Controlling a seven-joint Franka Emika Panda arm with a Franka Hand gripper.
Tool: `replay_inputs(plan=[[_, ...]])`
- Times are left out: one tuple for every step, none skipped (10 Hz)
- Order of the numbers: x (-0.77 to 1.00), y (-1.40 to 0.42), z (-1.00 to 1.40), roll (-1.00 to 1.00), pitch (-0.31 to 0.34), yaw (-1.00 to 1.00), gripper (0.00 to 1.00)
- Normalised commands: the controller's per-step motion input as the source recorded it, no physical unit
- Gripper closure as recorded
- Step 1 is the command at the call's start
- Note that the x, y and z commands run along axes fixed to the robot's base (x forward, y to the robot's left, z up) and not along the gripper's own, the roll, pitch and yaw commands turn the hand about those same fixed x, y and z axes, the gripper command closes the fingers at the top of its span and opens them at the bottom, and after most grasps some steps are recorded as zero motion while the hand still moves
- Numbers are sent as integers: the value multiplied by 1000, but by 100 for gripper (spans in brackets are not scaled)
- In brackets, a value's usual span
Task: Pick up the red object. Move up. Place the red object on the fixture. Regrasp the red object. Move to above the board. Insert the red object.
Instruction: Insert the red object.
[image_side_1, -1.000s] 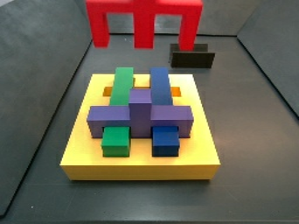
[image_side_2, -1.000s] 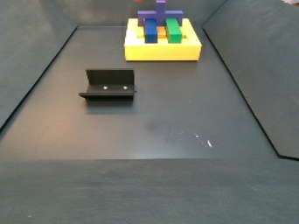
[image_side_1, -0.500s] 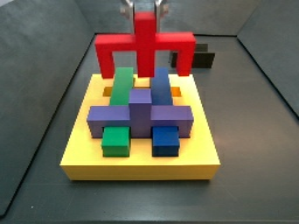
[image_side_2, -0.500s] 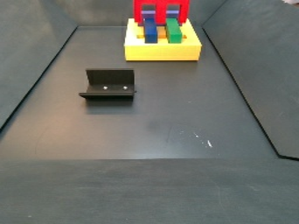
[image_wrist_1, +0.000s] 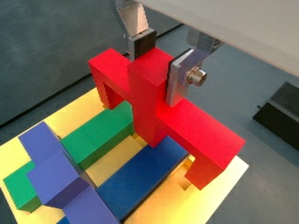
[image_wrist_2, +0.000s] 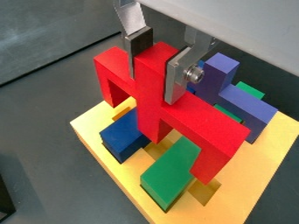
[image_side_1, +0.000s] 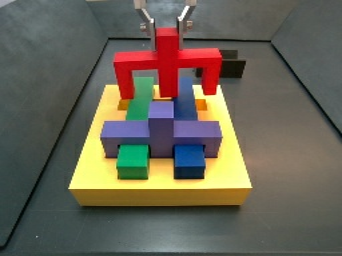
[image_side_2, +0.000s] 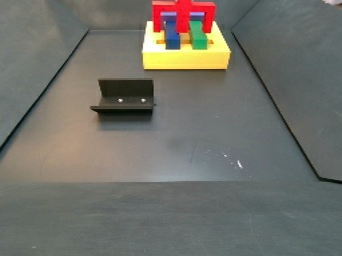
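Your gripper (image_wrist_1: 162, 54) had 2 flat silver plate fingers (image_wrist_1: 184, 74) with dark pads (image_wrist_2: 139, 44) and 2 round screw heads.

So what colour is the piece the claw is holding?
Bright red. The blocky red piece shows best in a wrist view, gripped by the claw above the yellow board.

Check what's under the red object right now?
The red object, gripped by its stem in the end effector, sits over the board's green and blue bars. The orange slots still show beside its legs.

The dark floor (image_side_2: 174, 140) bears the board (image_side_2: 186, 58) and, well apart, the fixture (image_side_2: 124, 97).
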Motion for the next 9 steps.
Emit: replay_inputs(plan=[[-14, 14, 14, -113, 66, -126, 100], [-43, 0, 0, -51, 40, -171, 100], [-114, 0, 0, -14, 0, -169, 100], [-191, 6, 0, -3, 0, -160, 100], [-180, 14, 0, -36, 0, -129, 100], [-17, 0, 34, -31, 17, -100, 100], [0, 0, 0, -33, 20, -80, 100], [0, 0, 0, -46, 0, -66, 100], [17, 0, -114, -47, 0, -57, 100]])
